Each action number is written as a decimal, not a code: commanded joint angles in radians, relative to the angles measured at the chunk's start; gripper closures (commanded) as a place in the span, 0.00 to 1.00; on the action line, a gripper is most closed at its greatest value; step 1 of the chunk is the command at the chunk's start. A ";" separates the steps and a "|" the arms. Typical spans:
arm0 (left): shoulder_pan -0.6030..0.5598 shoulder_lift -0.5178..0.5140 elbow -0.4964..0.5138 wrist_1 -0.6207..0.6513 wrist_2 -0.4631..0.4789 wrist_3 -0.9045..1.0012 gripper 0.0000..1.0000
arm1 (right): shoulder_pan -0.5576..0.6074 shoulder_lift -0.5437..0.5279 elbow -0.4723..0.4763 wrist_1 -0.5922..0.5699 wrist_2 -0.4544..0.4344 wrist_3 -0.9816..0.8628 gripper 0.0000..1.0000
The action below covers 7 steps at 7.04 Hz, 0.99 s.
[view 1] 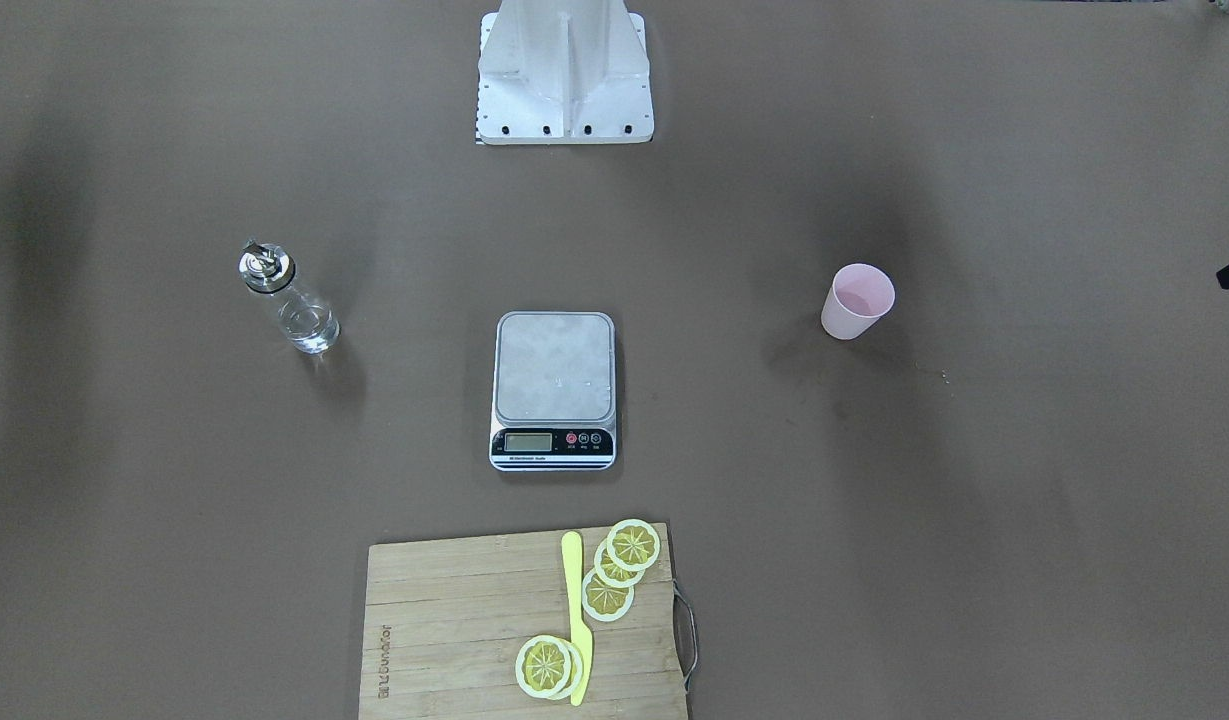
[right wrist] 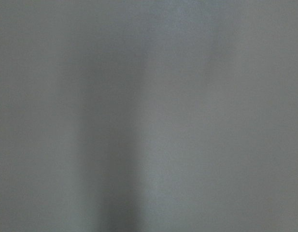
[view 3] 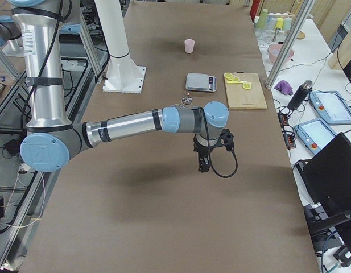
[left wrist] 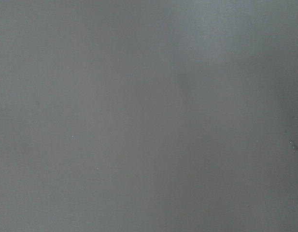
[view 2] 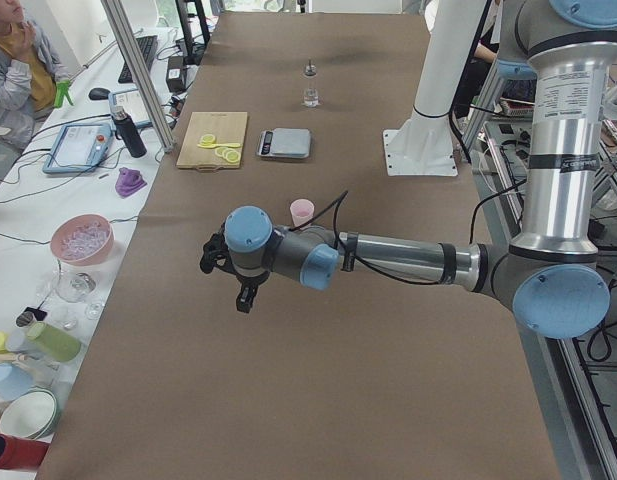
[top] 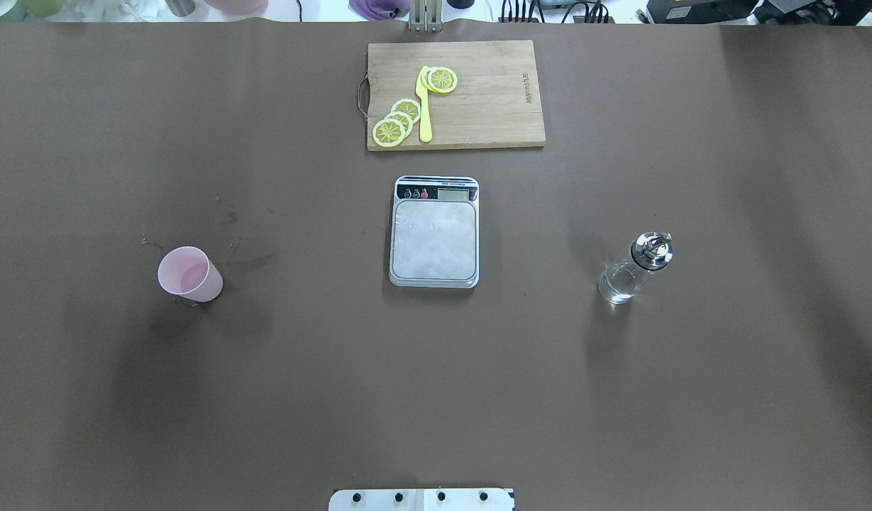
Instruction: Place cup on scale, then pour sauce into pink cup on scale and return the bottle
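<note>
- Table (top: 265, 397): brown, bears everything.
- Left gripper (view 2: 245, 298) and right gripper (view 3: 204, 165): hang above the table's ends; whether their fingers are spread or closed, I cannot tell.
- Scale (top: 434, 238): centre, between bottle and cup.
- Bottle (top: 631, 273): upright, robot's right side.
- Cup (top: 189, 273): upright, robot's left, well apart from scale.

Matt pink plastic cup (top: 189, 274); brushed-steel scale (top: 434, 238); clear glass bottle (top: 633, 269), chrome cap.

Left arm (view 2: 408, 258), right arm (view 3: 124, 126): silver tubes capped pale blue, cabled in black; left gripper (view 2: 243, 295), right gripper (view 3: 205, 164) black.
</note>
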 commanded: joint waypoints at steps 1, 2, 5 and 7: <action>0.230 -0.087 -0.085 0.004 0.106 -0.327 0.03 | 0.000 -0.002 0.003 0.000 0.004 0.000 0.00; 0.321 -0.146 -0.084 0.004 0.136 -0.460 0.03 | 0.000 -0.004 0.011 0.000 0.007 0.002 0.00; 0.499 -0.189 -0.076 0.004 0.227 -0.592 0.04 | 0.000 -0.014 0.045 -0.009 0.010 0.002 0.00; 0.543 -0.180 -0.087 0.004 0.227 -0.601 0.04 | 0.000 -0.016 0.048 -0.009 0.010 0.000 0.00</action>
